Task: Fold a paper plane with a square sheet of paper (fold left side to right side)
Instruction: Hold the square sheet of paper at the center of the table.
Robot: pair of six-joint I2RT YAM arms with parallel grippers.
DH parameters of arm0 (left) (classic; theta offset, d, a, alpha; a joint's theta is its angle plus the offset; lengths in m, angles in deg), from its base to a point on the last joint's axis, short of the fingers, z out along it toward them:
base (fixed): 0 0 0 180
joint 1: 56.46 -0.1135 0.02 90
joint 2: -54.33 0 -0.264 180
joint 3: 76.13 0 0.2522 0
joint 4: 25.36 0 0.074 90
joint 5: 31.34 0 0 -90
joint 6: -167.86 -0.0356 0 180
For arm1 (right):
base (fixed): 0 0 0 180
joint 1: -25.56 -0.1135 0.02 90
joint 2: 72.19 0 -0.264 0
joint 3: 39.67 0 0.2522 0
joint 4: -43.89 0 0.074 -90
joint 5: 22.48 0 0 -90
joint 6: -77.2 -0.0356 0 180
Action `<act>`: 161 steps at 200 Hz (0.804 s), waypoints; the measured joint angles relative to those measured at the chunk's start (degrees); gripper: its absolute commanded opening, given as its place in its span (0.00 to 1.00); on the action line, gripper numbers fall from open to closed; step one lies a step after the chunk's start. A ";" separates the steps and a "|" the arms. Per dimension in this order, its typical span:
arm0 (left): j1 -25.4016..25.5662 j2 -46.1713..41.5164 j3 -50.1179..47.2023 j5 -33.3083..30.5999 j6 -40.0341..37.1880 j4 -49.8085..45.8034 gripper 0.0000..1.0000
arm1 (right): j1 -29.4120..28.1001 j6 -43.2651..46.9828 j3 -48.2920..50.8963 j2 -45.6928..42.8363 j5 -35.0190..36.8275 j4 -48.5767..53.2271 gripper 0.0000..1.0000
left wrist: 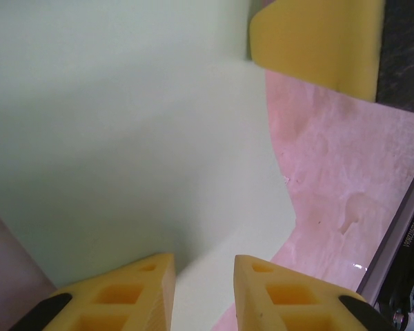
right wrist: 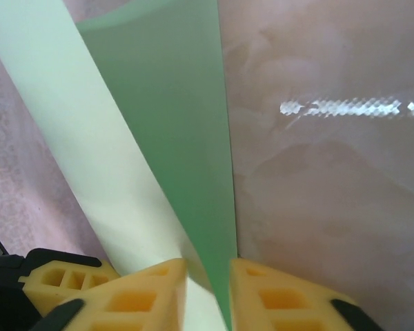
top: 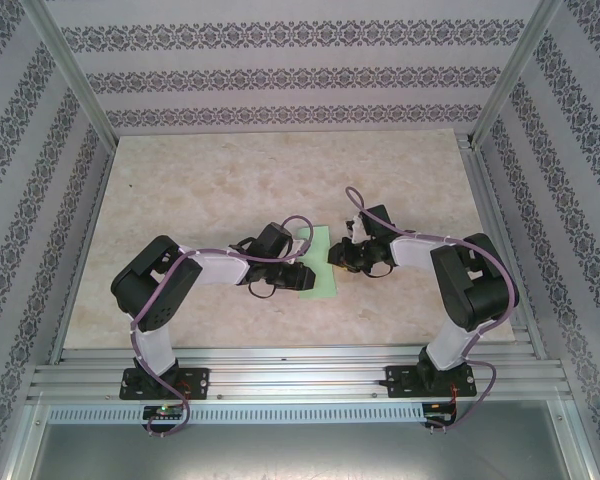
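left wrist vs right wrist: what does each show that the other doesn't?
Left wrist: the sheet of paper as one broad pale face, a second yellow finger pad at its far edge, and the right end effector's black body. Right wrist: a darker green band beside a pale one, and glare on the table. Both: paper reaching the gap of the left end effector and the right end effector, over marbled tabletop.

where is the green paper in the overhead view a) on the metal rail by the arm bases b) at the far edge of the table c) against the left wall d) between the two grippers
d, the paper lies between the left gripper and the right gripper.
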 measured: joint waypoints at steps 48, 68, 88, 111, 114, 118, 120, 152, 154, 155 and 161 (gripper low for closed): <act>0.04 -0.15 0.00 0.00 0.48 0.09 0.37 | -0.09 1.09 -0.68 0.17 -0.37 0.11 0.00; 0.28 -0.46 0.00 -0.02 0.72 0.26 0.40 | -0.09 1.51 -1.55 0.72 -0.35 0.31 0.00; 0.26 -1.14 0.00 -0.66 0.66 0.04 0.43 | -0.11 1.75 -2.71 1.55 -0.15 1.05 0.00; -0.35 -3.34 0.00 -1.49 0.35 -1.53 0.46 | -0.37 2.62 -4.66 2.91 0.63 2.47 0.00; -0.44 -3.69 0.00 -1.55 0.33 -1.77 0.46 | -0.39 2.71 -4.92 3.13 0.74 2.64 0.00; -0.57 -4.24 0.02 -1.70 0.26 -2.16 0.46 | -0.48 2.84 -5.33 3.41 0.98 2.89 0.00; -0.68 -4.52 0.00 -1.77 0.17 -2.29 0.46 | -0.48 2.89 -5.42 3.50 1.03 2.91 0.00; -1.99 -7.87 0.04 -2.38 -0.52 -4.04 0.46 | -1.03 3.91 -6.95 4.87 2.03 4.61 0.00; -2.01 -7.96 0.04 -2.40 -0.59 -4.13 0.46 | -1.07 3.93 -6.97 4.92 2.08 4.74 0.00; -2.03 -8.02 0.04 -2.43 -0.61 -4.20 0.46 | -1.11 3.93 -6.99 4.96 2.10 4.81 0.00; -2.21 -8.28 0.04 -2.62 -0.74 -4.48 0.46 | -1.11 4.09 -7.08 5.11 2.25 5.11 0.00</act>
